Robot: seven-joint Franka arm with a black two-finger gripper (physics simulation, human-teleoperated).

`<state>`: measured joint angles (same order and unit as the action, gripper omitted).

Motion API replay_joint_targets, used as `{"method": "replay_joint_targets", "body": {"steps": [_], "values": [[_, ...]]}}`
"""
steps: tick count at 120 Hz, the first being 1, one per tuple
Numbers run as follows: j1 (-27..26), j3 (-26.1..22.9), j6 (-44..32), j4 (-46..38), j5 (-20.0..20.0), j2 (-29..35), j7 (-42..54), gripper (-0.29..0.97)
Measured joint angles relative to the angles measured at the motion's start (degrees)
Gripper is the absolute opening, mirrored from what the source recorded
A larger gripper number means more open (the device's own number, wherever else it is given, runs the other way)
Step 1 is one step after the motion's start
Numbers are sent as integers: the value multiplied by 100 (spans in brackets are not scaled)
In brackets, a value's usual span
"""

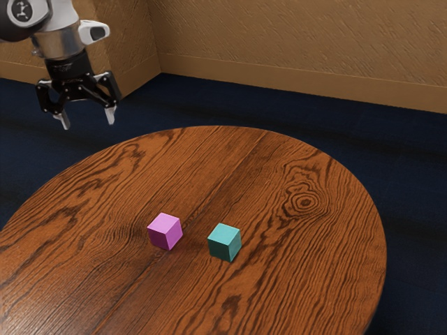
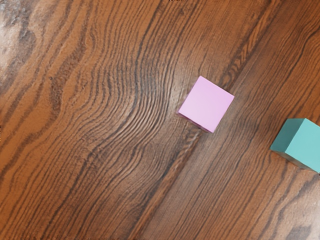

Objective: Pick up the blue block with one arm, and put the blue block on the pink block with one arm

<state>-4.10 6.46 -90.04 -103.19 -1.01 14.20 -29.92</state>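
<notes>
A teal-blue block (image 1: pixel 224 241) rests on the round wooden table (image 1: pixel 293 174), just to the exterior view's right of a pink block (image 1: pixel 165 231); a small gap separates them. My gripper (image 1: pixel 86 117) hangs open high above the table's far left edge, well away from both blocks, with nothing between its fingers. From the wrist camera I look down on the pink block (image 2: pixel 206 104) and part of the blue block (image 2: pixel 299 144) on the wood grain.
The table (image 2: pixel 100 150) has a rounded edge dropping off to dark blue carpet (image 1: pixel 391 139). A tan wall (image 1: pixel 314 42) runs behind. Bare wood surrounds the two blocks on all sides.
</notes>
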Motion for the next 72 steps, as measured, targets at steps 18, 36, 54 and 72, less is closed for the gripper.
{"method": "replay_joint_targets", "body": {"steps": [18,36,54,72], "values": [[-4,7,-37,19,-82,65,-1186,68],[-804,-137,-56,118,-236,32,-2118,68],[-1400,-206,-264,-318,-95,-467,-2663,68],[-1450,-406,-674,-434,55,-1232,-2351,68]]}}
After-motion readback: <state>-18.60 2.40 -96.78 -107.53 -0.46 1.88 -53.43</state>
